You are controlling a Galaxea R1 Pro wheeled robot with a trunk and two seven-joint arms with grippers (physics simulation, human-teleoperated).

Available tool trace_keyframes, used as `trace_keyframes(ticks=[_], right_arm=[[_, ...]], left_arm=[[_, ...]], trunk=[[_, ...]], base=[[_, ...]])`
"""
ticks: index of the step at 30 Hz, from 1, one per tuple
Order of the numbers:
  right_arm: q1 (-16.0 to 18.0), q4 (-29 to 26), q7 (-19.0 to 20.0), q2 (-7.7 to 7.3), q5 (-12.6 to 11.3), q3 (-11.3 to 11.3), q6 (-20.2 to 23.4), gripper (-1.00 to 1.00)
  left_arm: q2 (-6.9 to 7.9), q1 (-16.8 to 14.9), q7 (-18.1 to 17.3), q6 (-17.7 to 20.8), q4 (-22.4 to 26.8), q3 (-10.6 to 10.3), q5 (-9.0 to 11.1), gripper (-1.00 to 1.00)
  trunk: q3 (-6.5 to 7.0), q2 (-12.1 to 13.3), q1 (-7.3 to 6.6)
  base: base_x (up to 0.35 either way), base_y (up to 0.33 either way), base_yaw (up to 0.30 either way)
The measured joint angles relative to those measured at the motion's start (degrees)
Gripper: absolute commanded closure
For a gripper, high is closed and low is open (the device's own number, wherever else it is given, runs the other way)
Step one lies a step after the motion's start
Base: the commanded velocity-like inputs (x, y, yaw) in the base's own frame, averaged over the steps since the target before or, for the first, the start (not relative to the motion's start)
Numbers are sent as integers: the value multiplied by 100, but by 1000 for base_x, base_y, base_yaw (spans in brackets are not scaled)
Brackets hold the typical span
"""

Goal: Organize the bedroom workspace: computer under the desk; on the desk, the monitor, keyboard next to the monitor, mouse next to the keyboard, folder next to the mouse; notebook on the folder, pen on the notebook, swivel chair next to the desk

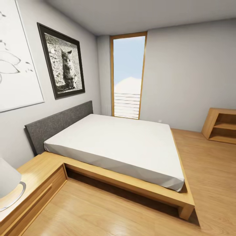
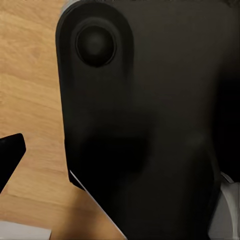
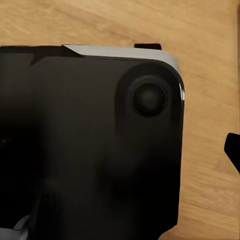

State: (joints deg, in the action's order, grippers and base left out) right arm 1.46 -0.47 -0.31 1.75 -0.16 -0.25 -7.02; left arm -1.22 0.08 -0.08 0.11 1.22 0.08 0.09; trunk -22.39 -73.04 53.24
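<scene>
The desk, monitor, keyboard, mouse, folder, notebook, pen, swivel chair and computer are out of view. The head view looks across a bedroom at a bed (image 1: 121,141). In the left wrist view, a black part of the robot's body (image 2: 150,125) sits close to the camera over wood floor, with one dark fingertip (image 2: 10,155) at the picture's edge. The right wrist view is similar, with a black body panel (image 3: 90,140) and one dark fingertip (image 3: 234,150) at the edge. Neither wrist view shows whether the fingers are apart or together.
The bed has a grey headboard (image 1: 55,126) and a low wood frame. A wood nightstand (image 1: 36,177) with a white lamp (image 1: 8,183) is near left. A tall window (image 1: 127,77) is in the far wall. A low light-wood cabinet (image 1: 223,126) stands at right. Wood floor (image 1: 98,209) lies in front.
</scene>
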Motion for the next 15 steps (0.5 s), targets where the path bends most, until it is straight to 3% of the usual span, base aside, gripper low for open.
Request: trace_keyframes(ticks=[2, 3, 4, 6, 8, 15], right_arm=[[0, -1, -3, 0, 0, -1, -64, -100], [2, -3, -4, 0, 0, -2, -1697, -100], [1, -1, -6, 0, -3, -6, -2192, -100], [0, -2, -9, 4, -9, -7, -2482, -100], [1, -162, -9, 10, -16, -7, -2725, -100], [9, -1183, -55, 93, -147, -23, -2774, -100]], left_arm=[[0, 0, 0, -4, 1, 4, 0, -100], [0, 0, 0, -4, 1, 7, 0, -100], [0, 0, 0, -7, 4, 9, 0, -100], [0, 0, 0, -7, 25, 6, -1, -100], [-1, -1, -5, -6, 349, 2, -5, -100], [-5, -2, -7, -4, 1184, 0, -15, -100]], trunk=[[36, 80, -44], [54, 120, -66], [72, 161, -88], [108, 241, -132], [144, 321, -176], [271, 602, -330]], base=[[0, 0, 0], [0, 0, 0], [0, 0, 0], [0, 0, 0], [0, 0, 0], [0, 0, 0]])
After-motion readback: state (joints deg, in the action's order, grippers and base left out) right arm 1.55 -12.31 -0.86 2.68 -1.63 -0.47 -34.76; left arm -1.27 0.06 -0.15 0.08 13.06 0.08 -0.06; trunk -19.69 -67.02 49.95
